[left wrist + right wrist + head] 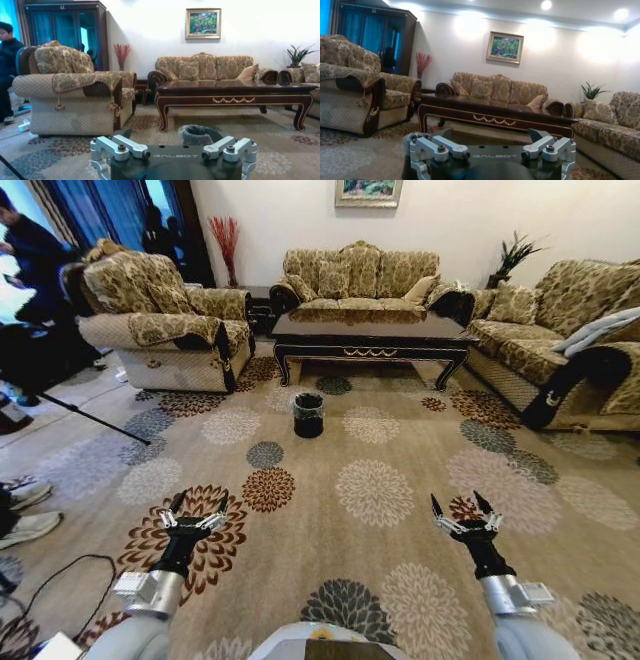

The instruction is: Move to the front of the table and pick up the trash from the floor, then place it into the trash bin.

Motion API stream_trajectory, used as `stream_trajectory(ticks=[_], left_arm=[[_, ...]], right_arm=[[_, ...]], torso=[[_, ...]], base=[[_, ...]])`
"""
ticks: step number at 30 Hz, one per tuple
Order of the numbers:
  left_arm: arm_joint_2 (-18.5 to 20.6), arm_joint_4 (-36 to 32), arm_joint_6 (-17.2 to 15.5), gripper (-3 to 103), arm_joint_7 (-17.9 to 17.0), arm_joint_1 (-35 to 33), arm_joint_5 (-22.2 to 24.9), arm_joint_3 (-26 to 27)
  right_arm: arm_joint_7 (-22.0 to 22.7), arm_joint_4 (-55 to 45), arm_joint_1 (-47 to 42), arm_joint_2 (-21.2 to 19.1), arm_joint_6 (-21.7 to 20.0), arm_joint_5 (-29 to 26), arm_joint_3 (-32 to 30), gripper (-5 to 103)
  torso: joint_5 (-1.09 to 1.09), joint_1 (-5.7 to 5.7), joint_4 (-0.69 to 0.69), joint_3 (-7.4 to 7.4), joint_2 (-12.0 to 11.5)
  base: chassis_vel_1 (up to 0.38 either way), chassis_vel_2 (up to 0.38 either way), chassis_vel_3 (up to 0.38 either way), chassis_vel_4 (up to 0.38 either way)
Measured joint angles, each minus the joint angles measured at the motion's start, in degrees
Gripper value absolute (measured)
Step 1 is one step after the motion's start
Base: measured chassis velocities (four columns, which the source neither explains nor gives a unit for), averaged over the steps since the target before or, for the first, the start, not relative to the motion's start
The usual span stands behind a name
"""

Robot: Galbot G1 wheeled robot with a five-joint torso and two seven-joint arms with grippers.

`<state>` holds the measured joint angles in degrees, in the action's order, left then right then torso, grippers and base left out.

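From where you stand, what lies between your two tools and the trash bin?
In the head view, only bare patterned carpet lies between the left tool, the right tool and the trash bin.

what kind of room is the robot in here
Most likely a home living room. Patterned sofas and an armchair ring a dark low table on a floral carpet, with a framed painting on the wall. A small trash bin stands before the table.
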<state>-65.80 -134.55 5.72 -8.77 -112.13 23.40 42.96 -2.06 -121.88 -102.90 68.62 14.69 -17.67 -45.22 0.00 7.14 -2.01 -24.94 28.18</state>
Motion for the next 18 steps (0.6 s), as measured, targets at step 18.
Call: stream_trajectory(ticks=[18], left_arm=[[0.0, 0.0, 0.0, 100, 0.0, 0.0, 0.0, 0.0]], right_arm=[[0.0, 0.0, 0.0, 0.0, 0.0, 0.0, 0.0, 100]], torso=[[0.00, 1.64, 0.00, -2.47, 4.1]], base=[[0.000, 0.000, 0.000, 0.000]])
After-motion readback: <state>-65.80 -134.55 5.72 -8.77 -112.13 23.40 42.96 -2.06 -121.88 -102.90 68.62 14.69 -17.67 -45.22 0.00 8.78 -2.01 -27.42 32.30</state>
